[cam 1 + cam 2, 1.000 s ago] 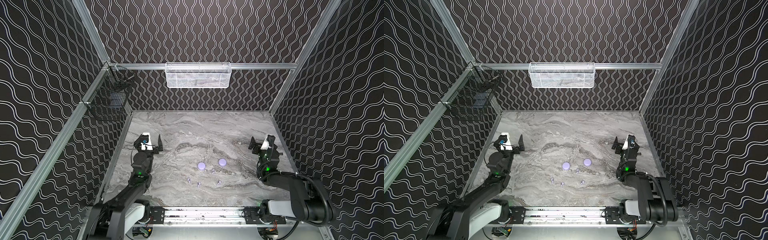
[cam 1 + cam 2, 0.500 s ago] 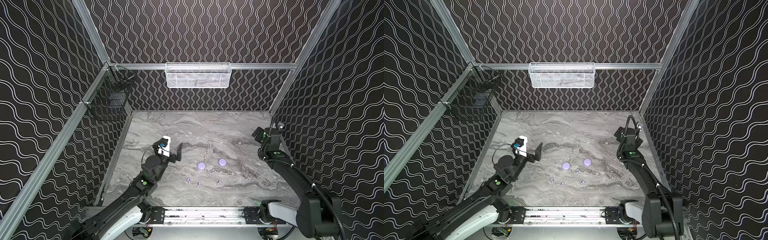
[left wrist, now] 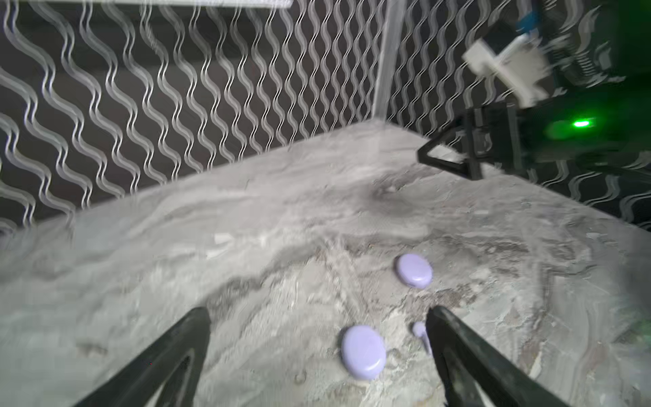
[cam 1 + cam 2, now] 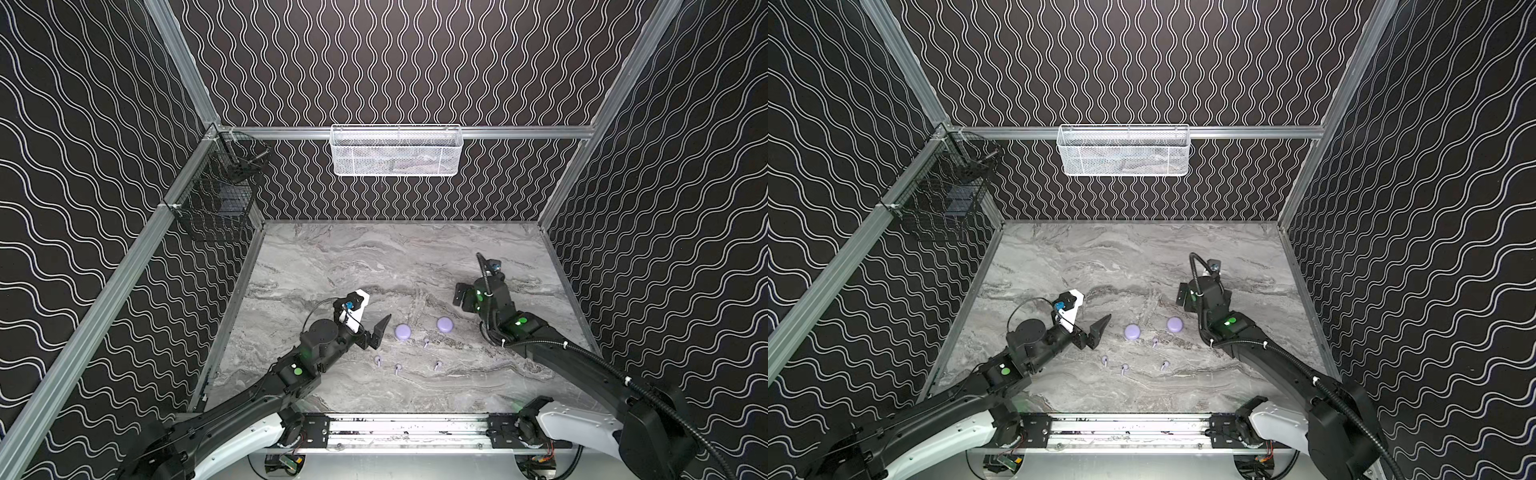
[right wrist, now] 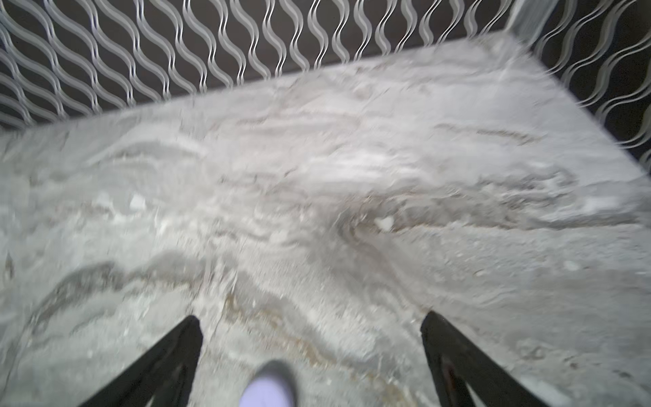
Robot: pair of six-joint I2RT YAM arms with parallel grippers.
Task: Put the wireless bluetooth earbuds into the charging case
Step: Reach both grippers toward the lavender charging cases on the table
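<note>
Four earbuds (image 4: 398,368) loose on worktop (image 4: 374,257), at 6 o'clock of two charging cases (image 4: 402,331), seemingly shut; left end effector (image 3: 317,313) wide, empty, at 9 o'clock; right end effector (image 5: 310,317) wide, empty, at 1 o'clock; steady one case, lift lid, then pinch earbud by stem.

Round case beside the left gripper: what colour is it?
Pale lavender case; best in the left wrist view.
</note>
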